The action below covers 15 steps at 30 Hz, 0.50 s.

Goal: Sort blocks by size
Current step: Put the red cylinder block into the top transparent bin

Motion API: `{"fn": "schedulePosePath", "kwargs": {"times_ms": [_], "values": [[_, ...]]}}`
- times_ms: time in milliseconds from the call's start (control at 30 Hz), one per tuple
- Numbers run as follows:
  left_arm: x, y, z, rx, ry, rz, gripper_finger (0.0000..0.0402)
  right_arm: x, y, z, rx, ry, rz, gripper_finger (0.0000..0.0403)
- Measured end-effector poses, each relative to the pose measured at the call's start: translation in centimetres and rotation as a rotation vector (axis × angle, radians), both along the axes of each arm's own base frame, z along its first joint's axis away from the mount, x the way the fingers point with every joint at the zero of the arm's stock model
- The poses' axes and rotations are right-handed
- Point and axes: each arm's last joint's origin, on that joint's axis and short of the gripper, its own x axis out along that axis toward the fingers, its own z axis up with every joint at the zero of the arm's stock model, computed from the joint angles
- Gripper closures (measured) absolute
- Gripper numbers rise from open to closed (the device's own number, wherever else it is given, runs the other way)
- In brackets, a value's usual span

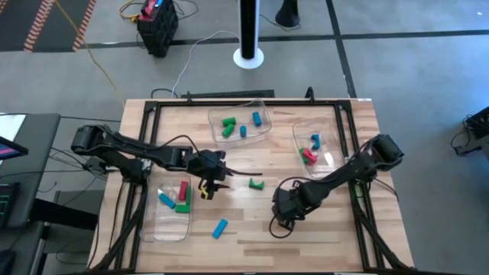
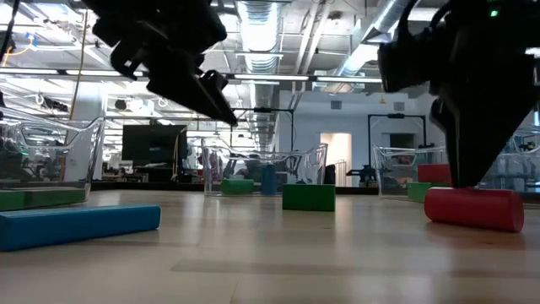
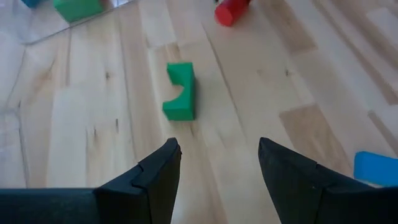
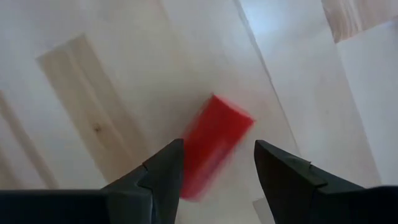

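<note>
Sorting status: mid-job, looks like — several blocks already sit in the three clear trays, while three lie loose on the table (image 1: pixel 328 237).
Right gripper (image 4: pixel 217 171): fingers spread wide and empty, hovering straight over a red cylinder (image 4: pixel 214 152) lying on its side on the bare wood. The low view shows that same red cylinder resting on the table under the dark arm, so nothing is lifted.
Left gripper (image 3: pixel 217 165): also wide open, holding nothing, aimed at a green block (image 3: pixel 180 91) with a curved notch in one side; block is ahead of the fingertips, not between them.
Other loose block: a blue bar (image 1: pixel 220 228) near the front edge of the table, well apart from both grippers.
Trays: front-left tray (image 1: pixel 157 229) has blue, red and green pieces; far-middle tray (image 1: pixel 215 131) has green and blue ones; right tray (image 1: pixel 299 153) has red, blue and green ones.
Step in hand: probably the right arm lining up a pick on the red cylinder — left arm seems to be eyeing the green one.
Next move needs: right gripper dropping so the fingers straddle the cylinder across its round sides, then closing; it could roll away if only one finger touches first.
Which tray it belongs in: can't tell the size rule from here.
</note>
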Motion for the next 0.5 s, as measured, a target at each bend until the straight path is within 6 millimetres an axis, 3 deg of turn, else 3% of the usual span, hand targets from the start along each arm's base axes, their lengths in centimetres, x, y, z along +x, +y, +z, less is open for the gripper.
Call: {"fn": "schedulePosePath", "kwargs": {"times_ms": [500], "values": [[-0.3, -1.5, -0.6, -0.004, -0.048, -0.05, 0.0191, 0.6, -0.3, -2.5, -0.019, 0.085, 0.007, 0.0194]]}}
